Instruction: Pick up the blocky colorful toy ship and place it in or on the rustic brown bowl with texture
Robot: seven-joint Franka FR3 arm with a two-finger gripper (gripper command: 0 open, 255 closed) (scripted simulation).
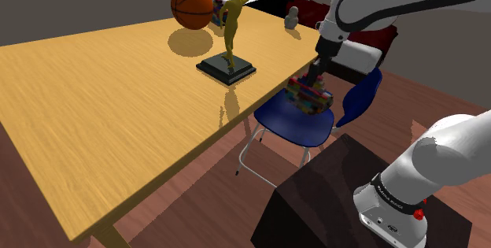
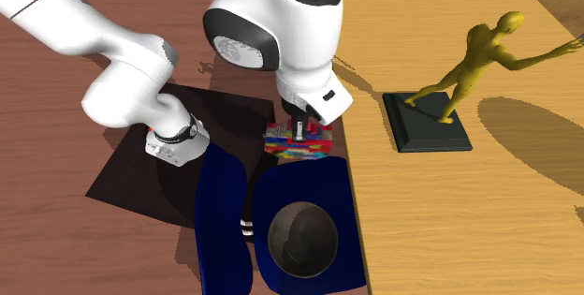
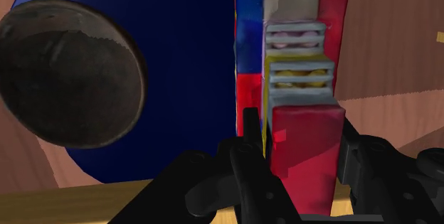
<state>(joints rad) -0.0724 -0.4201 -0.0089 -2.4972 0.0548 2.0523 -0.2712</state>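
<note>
A blocky toy ship of red, blue, yellow and grey bricks [image 1: 309,97] is clasped between the fingers of the all-black gripper [image 1: 315,83]. In the wrist view the two fingers [image 3: 249,126] are seen pressed against either side of the ship's red block [image 3: 302,151], so the gripper [image 3: 299,136] is closed on it. The ship is held near the front edge of the seat of a deep-blue chair [image 1: 291,127], just beside the edge of the light wooden table [image 1: 94,112].

In the second exterior view the ship [image 2: 298,145] hangs under the gripper [image 2: 301,130], at the end of the chair's seat [image 2: 342,204] nearest the white arm. The dark brown, rough-surfaced round bowl [image 2: 302,239] rests on that seat, apart from the ship (blue seat shows between them). The wrist view shows the same: the bowl [image 3: 67,73] lies to one side of the ship [image 3: 299,66], not touching it, on the blue seat [image 3: 192,59].

On the table [image 2: 449,218] a golden figure statue on a dark square base [image 2: 473,59] stands upright; in the shoulder view an orange basketball [image 1: 193,5] is seen behind the statue [image 1: 232,18].
</note>
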